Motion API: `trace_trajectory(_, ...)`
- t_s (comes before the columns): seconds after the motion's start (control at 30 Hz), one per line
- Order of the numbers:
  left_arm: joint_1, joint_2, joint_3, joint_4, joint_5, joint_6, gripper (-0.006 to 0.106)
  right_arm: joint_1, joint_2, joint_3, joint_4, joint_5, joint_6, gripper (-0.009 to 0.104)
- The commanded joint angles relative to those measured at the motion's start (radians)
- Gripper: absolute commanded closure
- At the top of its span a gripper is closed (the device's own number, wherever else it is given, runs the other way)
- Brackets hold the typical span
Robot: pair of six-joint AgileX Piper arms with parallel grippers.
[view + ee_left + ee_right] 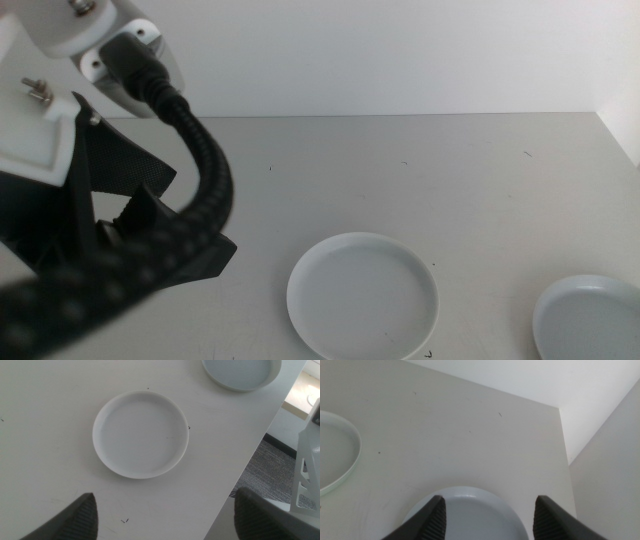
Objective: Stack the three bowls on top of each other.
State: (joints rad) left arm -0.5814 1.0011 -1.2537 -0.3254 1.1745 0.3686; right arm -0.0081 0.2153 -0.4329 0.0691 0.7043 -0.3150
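A: Left arm (60, 170), upper left of frame: white housing, silver screws, black ribbed cable (200, 180).
B: Black angular bracket too. Wrist views: dark, tapered jaw tips.

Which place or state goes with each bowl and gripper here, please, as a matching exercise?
1. white bowl
2. grey-blue bowl
3. left gripper
4. right gripper

A. cut off by the middle view's bottom right corner
B. open, facing the white bowl
C. mid-table, whole in the middle view
D. open, over the grey-blue bowl

Pairs: 1-C, 2-A, 3-B, 4-D
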Motion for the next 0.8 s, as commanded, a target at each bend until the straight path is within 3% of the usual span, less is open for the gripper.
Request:
trace_trajectory(0.0,-0.006,-0.013,-0.030,-0.035,-0.048,-0.003,-0.004,-0.007,0.075,-0.115,-0.026,0.036,-0.011,0.050)
trace_trajectory(0.13,-0.006,-0.013,-0.030,-0.035,-0.048,-0.003,-0.004,-0.007,0.183,-0.280,-0.035,0.227,-0.011,0.050)
trace_trajectory(0.27,-0.006,-0.013,-0.030,-0.035,-0.048,-0.003,-0.004,-0.007,0.274,-0.413,-0.060,0.316,0.023,0.050)
trace_trajectory(0.47,-0.006,-0.013,-0.030,-0.035,-0.048,-0.003,-0.004,-0.007,0.407,-0.602,-0.134,0.413,0.296,0.050)
trace_trajectory(0.63,-0.006,-0.013,-0.030,-0.035,-0.048,-0.003,-0.004,-0.007,0.450,-0.638,-0.202,0.463,0.465,0.050)
trace_trajectory(0.77,-0.006,-0.013,-0.030,-0.035,-0.048,-0.003,-0.004,-0.007,0.469,-0.638,-0.206,0.546,0.530,0.050)
